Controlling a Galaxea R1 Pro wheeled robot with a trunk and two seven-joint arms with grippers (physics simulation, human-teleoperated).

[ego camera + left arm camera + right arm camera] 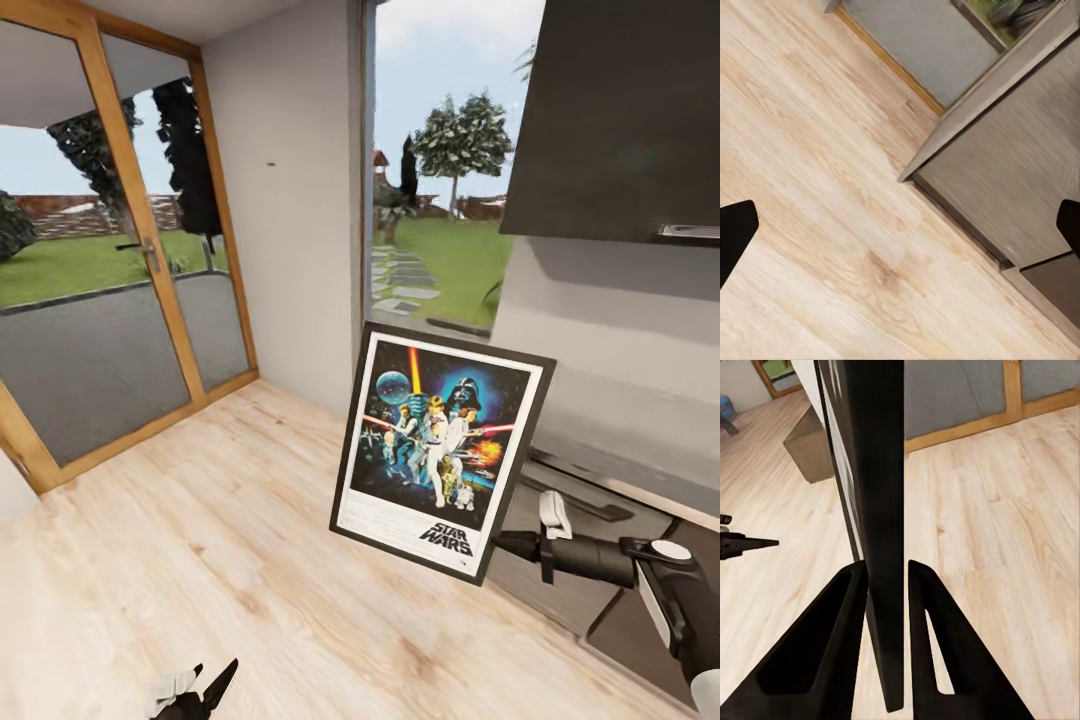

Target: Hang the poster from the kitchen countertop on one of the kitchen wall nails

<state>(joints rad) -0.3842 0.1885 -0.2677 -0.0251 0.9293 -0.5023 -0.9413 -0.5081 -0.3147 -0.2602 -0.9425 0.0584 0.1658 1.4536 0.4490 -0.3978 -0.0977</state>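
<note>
The Star Wars poster (440, 450), black-framed with a white border, hangs tilted in the air above the wooden floor. My right gripper (503, 545) is shut on its lower right edge. In the right wrist view the two black fingers (832, 622) pinch the frame's dark edge (874, 472). A wall nail (271, 162) shows as a small dark dot high on the light-grey wall panel, up and left of the poster. My left gripper (195, 690) sits low at the bottom left, open and empty, fingertips (735, 232) spread wide over the floor. The countertop's edge (650, 497) runs at the right.
A wood-framed glass door (120, 260) fills the left wall. A tall window (440, 180) stands beside the nail's panel. A dark upper cabinet (620, 120) hangs at the right above dark lower cabinets (600, 590). Light wooden floor (200, 540) spreads ahead.
</note>
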